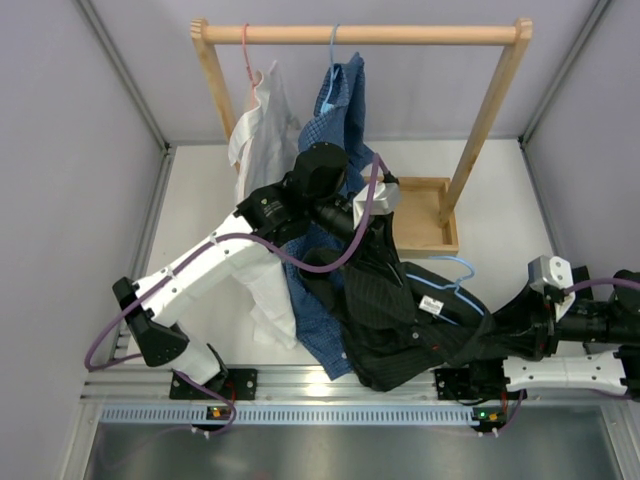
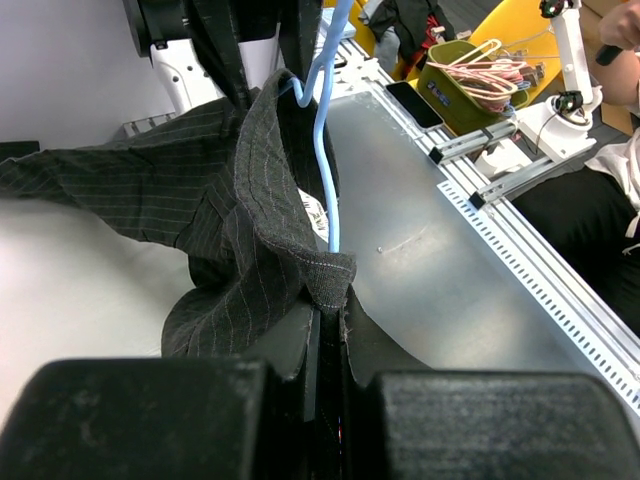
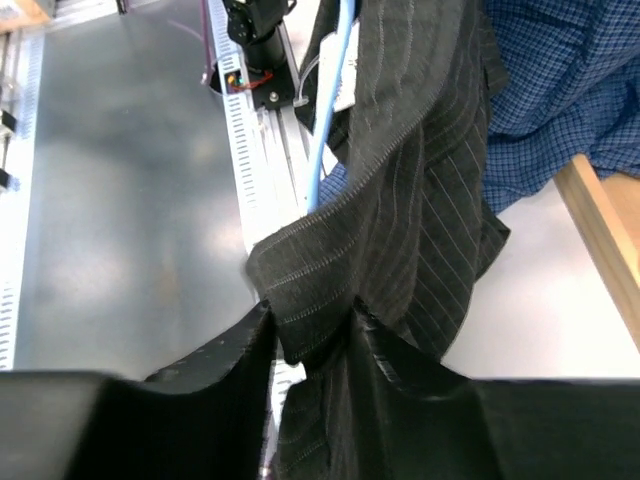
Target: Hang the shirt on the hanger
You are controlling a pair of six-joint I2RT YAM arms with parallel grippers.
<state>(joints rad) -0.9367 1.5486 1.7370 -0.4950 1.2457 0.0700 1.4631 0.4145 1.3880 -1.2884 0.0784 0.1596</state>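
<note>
View from above and the 2 wrist views, 1 moment.

**Shirt.** The black pinstriped shirt (image 1: 390, 310) hangs stretched between the 2 arms. It runs from a high point in front of the wooden rack (image 1: 370, 34) toward the near edge of the table (image 1: 520, 230), and its bulk hangs in the air. Its white neck label (image 1: 432, 305) faces up.

**Hanger.** The light-blue wire hanger (image 1: 455, 265) is with the shirt. Its hook sticks out on the right side of the cloth, and 1 wire runs across the fabric beside the label. In the left wrist view the wire (image 2: 322, 130) drops down past the collar. In the right wrist view it (image 3: 325, 130) passes behind a fold of the shirt (image 3: 420, 180).

**Left gripper.** The left gripper (image 1: 375, 200) is raised above mid-table. Seen from its wrist (image 2: 325, 300), the jaws are pressed together on a stitched edge of the shirt (image 2: 240, 200).

**Right gripper.** The right gripper (image 1: 488, 342) reaches in from the right. Its fingers (image 3: 235, 350) stand on either side of a thick fold of the cloth, which fills the gap. Whether they pinch it I cannot tell.

**Surroundings.** On the rack hang a white shirt (image 1: 262, 130) on a pink hanger (image 1: 246, 50) and a blue checked shirt (image 1: 340, 110), whose tail trails down beside the black one.
</note>
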